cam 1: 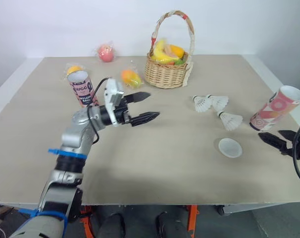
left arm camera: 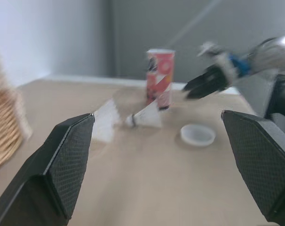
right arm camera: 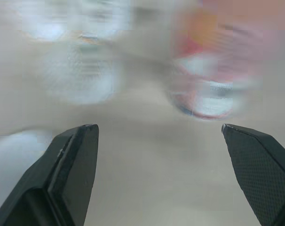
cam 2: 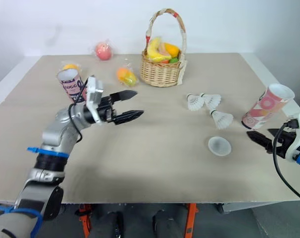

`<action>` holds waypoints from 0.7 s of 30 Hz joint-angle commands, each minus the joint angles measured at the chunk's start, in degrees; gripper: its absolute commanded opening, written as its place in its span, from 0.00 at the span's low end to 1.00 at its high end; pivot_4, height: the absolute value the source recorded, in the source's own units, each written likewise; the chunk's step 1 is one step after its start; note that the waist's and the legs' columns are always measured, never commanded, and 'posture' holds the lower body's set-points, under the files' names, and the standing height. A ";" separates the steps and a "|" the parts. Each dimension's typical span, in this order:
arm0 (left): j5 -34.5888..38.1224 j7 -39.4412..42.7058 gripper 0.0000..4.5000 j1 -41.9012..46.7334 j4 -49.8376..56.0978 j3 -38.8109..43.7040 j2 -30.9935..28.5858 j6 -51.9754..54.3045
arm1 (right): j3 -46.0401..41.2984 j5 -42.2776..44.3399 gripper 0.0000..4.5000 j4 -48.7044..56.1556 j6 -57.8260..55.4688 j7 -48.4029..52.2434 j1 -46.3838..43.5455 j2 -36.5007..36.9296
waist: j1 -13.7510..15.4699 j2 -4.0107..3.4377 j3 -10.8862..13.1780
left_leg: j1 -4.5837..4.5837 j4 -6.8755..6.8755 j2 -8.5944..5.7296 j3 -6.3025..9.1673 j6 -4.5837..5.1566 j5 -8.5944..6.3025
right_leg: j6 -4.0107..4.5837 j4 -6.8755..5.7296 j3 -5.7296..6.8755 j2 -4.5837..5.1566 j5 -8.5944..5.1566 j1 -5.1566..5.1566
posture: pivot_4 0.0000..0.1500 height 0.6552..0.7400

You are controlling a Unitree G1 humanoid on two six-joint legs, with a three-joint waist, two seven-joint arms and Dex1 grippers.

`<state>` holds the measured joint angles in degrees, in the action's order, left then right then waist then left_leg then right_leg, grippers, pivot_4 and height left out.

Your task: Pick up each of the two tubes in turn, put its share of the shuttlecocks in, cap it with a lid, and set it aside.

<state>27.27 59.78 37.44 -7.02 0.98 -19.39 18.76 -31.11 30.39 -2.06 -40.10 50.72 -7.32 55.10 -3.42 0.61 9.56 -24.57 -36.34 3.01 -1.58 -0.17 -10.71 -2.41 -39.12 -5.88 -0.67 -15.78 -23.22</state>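
The basket (cam 1: 166, 74) stands far and centre on the tabletop (cam 1: 155, 163) before me. The left tube (cam 1: 81, 88) stands beside it and the right tube (cam 1: 278, 108) at the right edge. The shuttlecocks (cam 1: 203, 103) lie between basket and right tube, with the lid (cam 1: 229, 147) nearer me.

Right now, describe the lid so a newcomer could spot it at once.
On the tan table, look toward the robot's right, by the pink patterned tube. Nearer the robot than the three shuttlecocks lies the lid: a flat, round, translucent white disc, no feathers.
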 commanded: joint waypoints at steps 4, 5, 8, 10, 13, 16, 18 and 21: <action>-3.20 -17.83 1.00 -11.23 10.48 7.80 -1.75 1.72 | 13.87 6.01 0.99 20.51 -3.06 -1.06 -6.59 -5.82 | 0.00 0.29 0.15 | 0.22 -0.08 0.00 0.11 -0.01 0.16 | -0.05 -0.03 0.01 -0.04 0.31 0.20 | 1.00 0.99; -3.82 -20.02 1.00 -12.22 10.61 8.65 -1.58 1.33 | 16.25 5.74 0.99 21.34 -2.88 -0.96 -7.82 -6.71 | 0.05 0.33 0.17 | 0.24 -0.12 -0.04 0.14 0.03 0.19 | -0.08 -0.03 -0.03 -0.04 0.38 0.24 | 1.00 0.99; -5.69 -29.57 1.00 -14.12 9.10 13.33 0.03 -0.76 | 23.83 3.69 0.99 19.71 -0.67 -0.86 -14.11 -11.22 | 0.15 0.48 0.26 | 0.25 -0.14 -0.09 0.03 0.09 0.44 | -0.23 0.00 -0.13 0.01 0.64 0.22 | 1.00 0.99; -6.80 -33.92 1.00 -14.50 7.60 15.24 0.72 -1.82 | 27.36 1.67 0.99 17.46 0.74 -1.23 -17.50 -13.65 | 0.37 0.66 0.36 | 0.22 -0.14 -0.11 0.00 0.12 0.54 | -0.28 0.04 -0.18 0.03 0.78 0.18 | 1.00 0.99; -8.59 -37.01 1.00 -14.40 5.15 15.86 0.18 -3.44 | 30.07 0.91 0.99 16.11 1.76 -0.81 -20.39 -16.20 | 1.00 0.82 0.33 | 0.17 -0.14 -0.12 -0.02 0.13 0.58 | -0.28 0.08 -0.18 0.04 0.85 0.15 | 1.00 0.99; -9.64 -38.99 1.00 -12.75 0.18 16.48 -0.40 -5.24 | 31.96 -0.24 0.99 15.99 2.93 -1.29 -21.80 -18.24 | 1.19 0.85 0.32 | -0.09 -0.14 -0.14 -0.01 0.12 0.58 | -0.28 0.11 -0.14 0.08 0.83 -0.05 | 1.00 0.99; -10.05 -38.99 1.00 -11.49 -2.63 16.17 -0.85 -6.41 | 32.70 -0.98 0.99 16.08 3.15 -1.65 -22.13 -19.02 | 1.23 0.87 0.32 | -0.23 -0.13 -0.15 0.02 0.09 0.56 | -0.19 0.11 -0.13 0.08 0.86 -0.18 | 1.00 0.99; -10.87 -37.58 1.00 -8.72 -7.82 14.92 -1.65 -8.35 | 33.07 -1.87 0.99 16.85 3.44 -2.18 -21.81 -19.60 | 1.36 0.88 0.32 | -0.44 -0.13 -0.15 0.07 0.06 0.54 | -0.01 0.12 -0.05 0.08 0.93 -0.33 | 1.00 0.99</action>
<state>17.15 21.68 27.16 -14.64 15.92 -19.76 12.48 2.47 28.64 13.29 -37.74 48.89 -28.10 35.49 -2.06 1.48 9.88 -25.05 -36.48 2.84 -1.50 -0.11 -10.17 -2.41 -38.99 -5.92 -0.59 -14.84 -23.59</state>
